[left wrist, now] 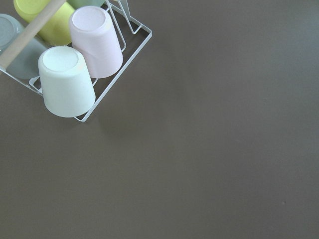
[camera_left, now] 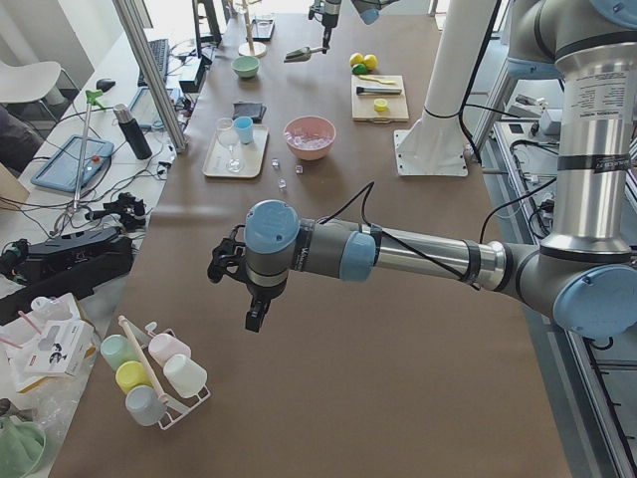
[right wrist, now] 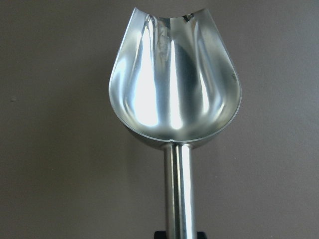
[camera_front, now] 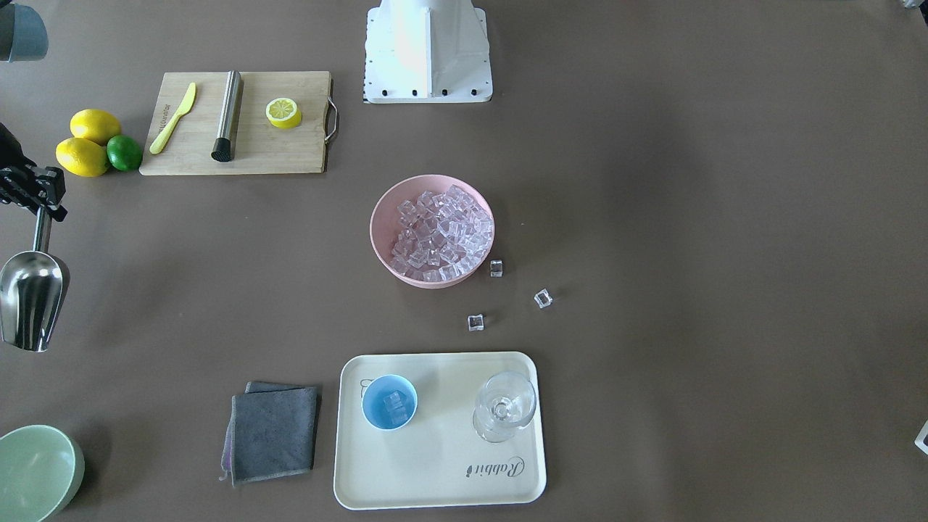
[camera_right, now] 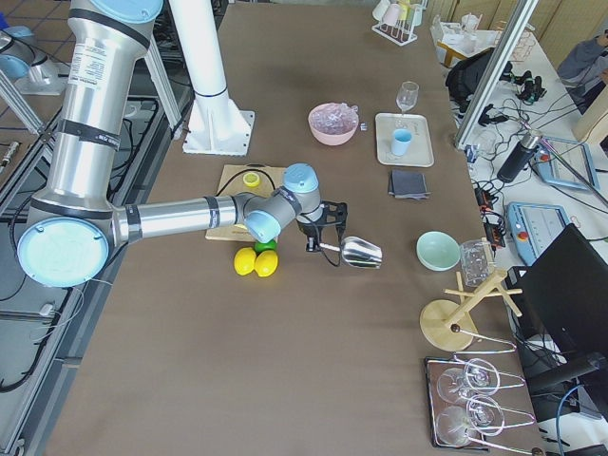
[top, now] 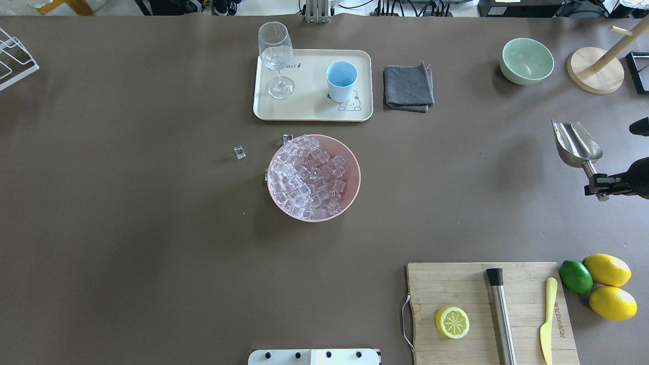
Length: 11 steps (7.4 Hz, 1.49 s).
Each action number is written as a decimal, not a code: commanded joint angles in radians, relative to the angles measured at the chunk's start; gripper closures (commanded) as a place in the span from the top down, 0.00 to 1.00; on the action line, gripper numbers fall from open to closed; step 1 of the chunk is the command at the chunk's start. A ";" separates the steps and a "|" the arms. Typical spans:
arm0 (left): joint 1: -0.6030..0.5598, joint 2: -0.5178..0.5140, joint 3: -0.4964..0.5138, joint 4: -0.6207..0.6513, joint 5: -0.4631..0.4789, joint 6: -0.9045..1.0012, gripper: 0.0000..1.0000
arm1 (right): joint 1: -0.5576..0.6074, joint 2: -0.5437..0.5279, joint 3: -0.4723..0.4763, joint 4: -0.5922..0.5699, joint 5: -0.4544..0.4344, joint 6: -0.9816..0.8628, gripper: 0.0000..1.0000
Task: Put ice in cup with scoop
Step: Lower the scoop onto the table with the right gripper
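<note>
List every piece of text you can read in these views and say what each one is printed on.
"Rabbit": in script on the cream tray, near one corner, upside down in the front-facing view.
Small print on the wooden cutting board, beside the yellow knife: too small to read.
Lettering running along the left arm: too blurred to read.
No other text is legible.

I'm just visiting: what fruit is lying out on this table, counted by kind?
Whole yellow lemons: 2
Green lime: 1
Lemon half, on the wooden cutting board: 1
Total: 4 pieces of fruit
</note>
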 commanded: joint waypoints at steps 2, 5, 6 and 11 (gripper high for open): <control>0.009 0.002 0.027 0.003 0.005 0.000 0.99 | -0.002 -0.012 -0.028 0.005 0.002 -0.009 0.00; 0.003 0.002 0.045 0.003 0.012 0.000 0.99 | -0.007 -0.008 -0.043 0.013 0.002 -0.012 0.00; 0.001 0.005 0.045 0.003 0.012 0.000 0.99 | -0.007 -0.006 -0.063 0.032 0.003 -0.017 0.00; 0.006 0.005 0.045 0.003 0.012 -0.001 0.99 | -0.002 -0.011 -0.066 0.066 0.029 -0.018 1.00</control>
